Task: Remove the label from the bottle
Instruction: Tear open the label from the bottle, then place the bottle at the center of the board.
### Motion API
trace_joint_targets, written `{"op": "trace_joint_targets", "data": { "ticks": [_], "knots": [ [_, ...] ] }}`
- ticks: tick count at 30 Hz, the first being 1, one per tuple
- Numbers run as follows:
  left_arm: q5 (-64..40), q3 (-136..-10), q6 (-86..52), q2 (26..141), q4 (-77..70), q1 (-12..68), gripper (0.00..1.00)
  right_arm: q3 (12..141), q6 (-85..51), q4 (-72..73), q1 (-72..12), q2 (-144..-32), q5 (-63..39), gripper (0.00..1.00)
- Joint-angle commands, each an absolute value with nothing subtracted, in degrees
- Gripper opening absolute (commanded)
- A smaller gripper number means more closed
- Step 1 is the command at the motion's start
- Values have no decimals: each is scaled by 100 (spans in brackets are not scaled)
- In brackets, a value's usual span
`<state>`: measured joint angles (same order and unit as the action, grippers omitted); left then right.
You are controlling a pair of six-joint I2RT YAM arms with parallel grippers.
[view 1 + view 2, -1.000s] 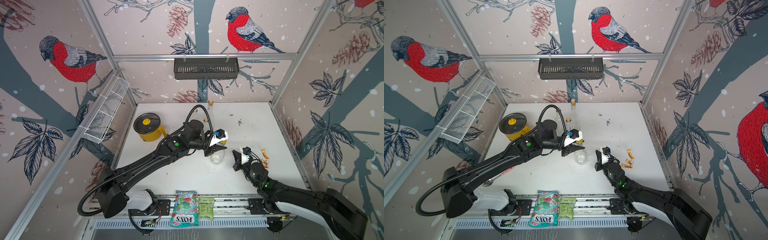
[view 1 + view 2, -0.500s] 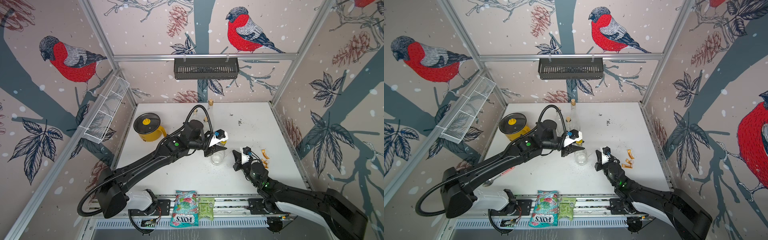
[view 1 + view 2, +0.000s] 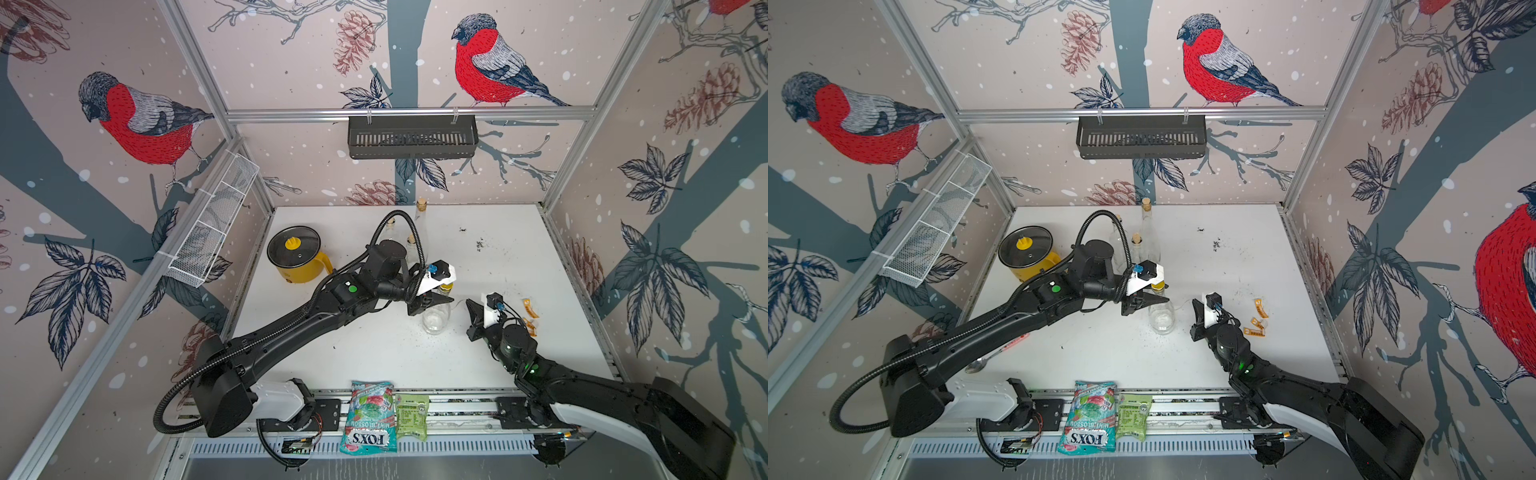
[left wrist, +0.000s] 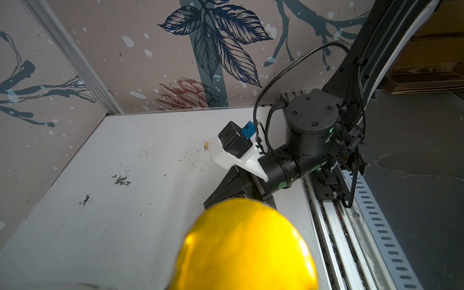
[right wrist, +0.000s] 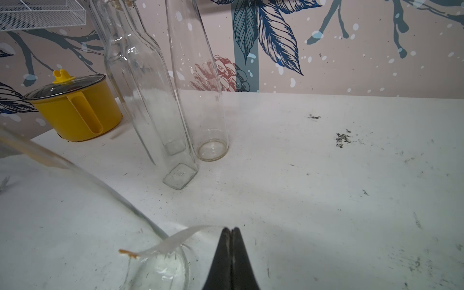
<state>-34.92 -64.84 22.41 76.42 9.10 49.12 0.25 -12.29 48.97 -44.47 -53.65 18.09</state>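
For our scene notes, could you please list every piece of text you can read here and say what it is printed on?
"FOX'S": on the candy bag, seen upside down.
"MINT BLOSSOM": on the same bag, also upside down.
Green packet: print too small to read.
Orange label scraps: markings too small to read.

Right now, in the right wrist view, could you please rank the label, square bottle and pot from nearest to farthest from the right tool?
1. The label: its free end reaches the tip of the right tool.
2. The square bottle: standing mid-table, further back.
3. The pot: farthest, towards the back on the left arm's side.
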Motion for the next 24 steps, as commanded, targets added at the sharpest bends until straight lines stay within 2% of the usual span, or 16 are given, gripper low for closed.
{"op": "trace_joint_targets", "data": {
  "ticks": [1,9,16,24],
  "knots": [
    [-3656,-6472,2215,7668,1556,4906,0,-22,-1375,5027,-4396,-5361,1863,0],
    [-3634,-6844,2092,7909,1192,4860,0,743,-1925,3390,-3768,-5143,1983,0],
    [-3231,-7860,1759,8806,690,4825,0,1670,-2698,1297,-2812,-4937,1657,0],
    [-2550,-9119,1833,9939,413,4730,0,2098,-3151,-63,-2088,-4575,1495,0]
  ]
}}
